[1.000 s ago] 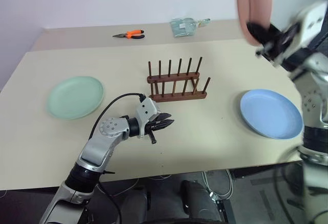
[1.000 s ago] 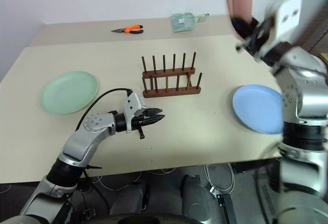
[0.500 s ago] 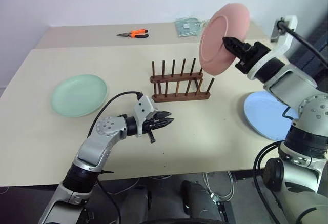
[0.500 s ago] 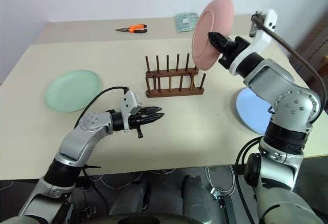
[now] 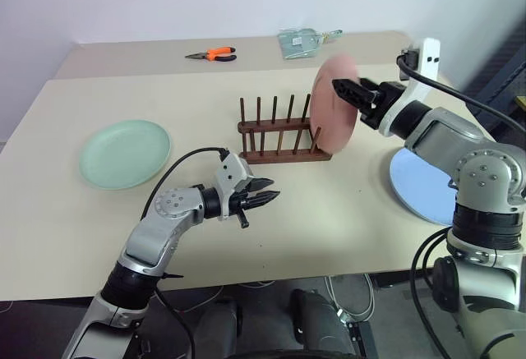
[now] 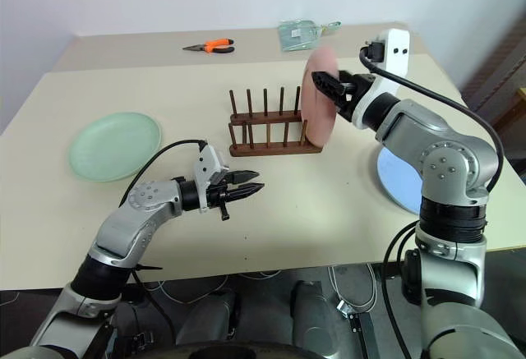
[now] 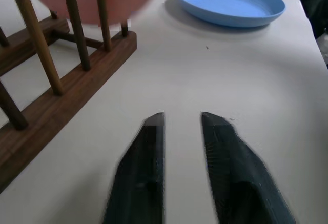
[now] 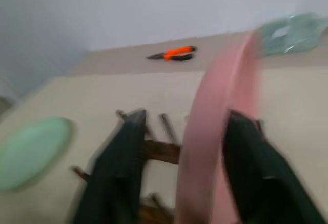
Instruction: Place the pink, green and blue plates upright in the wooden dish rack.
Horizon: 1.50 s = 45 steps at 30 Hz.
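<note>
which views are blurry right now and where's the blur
Right wrist view: heavy smear across the pink plate and its own fingers. Left wrist view: soft on its near fingers, sharper on the blue plate. Both eye views: sharp.

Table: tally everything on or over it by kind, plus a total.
Plates: 3 (pink plate, green plate, blue plate)
Wooden dish rack: 1
Orange-handled pliers: 1
See-through teal dustpan: 1
Total: 6
</note>
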Each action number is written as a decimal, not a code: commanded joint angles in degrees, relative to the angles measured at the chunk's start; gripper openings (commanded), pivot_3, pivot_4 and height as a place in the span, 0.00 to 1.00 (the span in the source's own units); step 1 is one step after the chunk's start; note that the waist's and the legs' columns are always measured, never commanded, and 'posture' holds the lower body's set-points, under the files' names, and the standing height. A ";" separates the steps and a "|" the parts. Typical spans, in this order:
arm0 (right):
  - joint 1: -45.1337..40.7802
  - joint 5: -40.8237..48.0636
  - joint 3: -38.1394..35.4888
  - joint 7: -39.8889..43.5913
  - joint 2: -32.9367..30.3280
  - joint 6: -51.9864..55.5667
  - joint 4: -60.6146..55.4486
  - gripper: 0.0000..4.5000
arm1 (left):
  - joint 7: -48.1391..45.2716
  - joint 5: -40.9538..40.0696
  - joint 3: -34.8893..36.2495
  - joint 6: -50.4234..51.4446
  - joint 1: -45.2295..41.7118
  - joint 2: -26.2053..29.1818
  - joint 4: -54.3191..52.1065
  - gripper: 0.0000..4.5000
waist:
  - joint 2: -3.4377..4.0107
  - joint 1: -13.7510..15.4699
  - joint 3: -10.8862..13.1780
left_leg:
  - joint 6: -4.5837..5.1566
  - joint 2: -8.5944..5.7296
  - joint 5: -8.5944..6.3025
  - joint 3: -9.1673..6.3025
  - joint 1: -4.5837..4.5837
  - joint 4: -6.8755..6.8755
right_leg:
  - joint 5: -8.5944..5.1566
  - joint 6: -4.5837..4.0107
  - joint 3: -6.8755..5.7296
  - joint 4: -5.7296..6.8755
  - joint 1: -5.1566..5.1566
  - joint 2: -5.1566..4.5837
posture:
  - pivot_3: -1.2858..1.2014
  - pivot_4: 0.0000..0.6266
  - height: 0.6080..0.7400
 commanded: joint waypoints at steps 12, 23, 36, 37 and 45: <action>-5.69 -11.41 4.54 27.39 -9.21 -21.66 -7.91 0.99 | 55.52 11.18 33.80 0.11 -12.07 -8.47 7.75 1.00 | -0.12 -0.50 0.00 | -0.01 0.12 0.00 -0.01 0.11 -0.07 | 0.10 0.21 0.00 0.00 -0.01 0.12 | 0.52 0.24 1.00; 4.68 -15.20 16.66 35.20 -4.50 -20.59 -14.93 0.99 | 74.95 5.56 54.53 24.86 -15.73 -17.29 2.62 1.00 | -0.79 2.13 0.00 | -0.13 -0.20 0.05 -0.18 -0.09 0.18 | 0.19 0.46 -0.06 -0.09 0.13 -0.12 | 0.52 0.24 1.00; 6.51 -21.55 15.99 35.85 -2.76 -23.87 -13.51 1.00 | 61.67 0.60 47.94 19.65 -13.99 -12.60 11.42 0.01 | -0.82 1.39 -0.05 | -0.23 -0.08 0.10 -0.14 0.02 -0.04 | 0.19 0.43 -0.06 -0.01 0.03 -0.02 | 0.52 0.24 1.00; 6.28 -22.88 16.30 35.97 -3.08 -24.83 -13.25 1.00 | 58.90 1.08 44.90 16.17 -14.37 -11.87 10.68 0.01 | -0.82 1.53 -0.05 | -0.23 -0.10 0.10 -0.14 0.02 -0.03 | 0.19 0.42 -0.06 -0.01 0.05 -0.03 | 0.52 0.24 1.00; -0.69 -46.61 27.26 33.71 -3.85 -39.53 -5.00 1.00 | 47.03 -1.55 30.36 7.52 -23.72 -12.29 1.48 0.01 | -0.92 1.18 0.02 | -0.28 -0.14 0.12 -0.11 -0.09 0.00 | 0.20 0.42 -0.06 -0.11 0.01 -0.09 | 0.52 0.24 1.00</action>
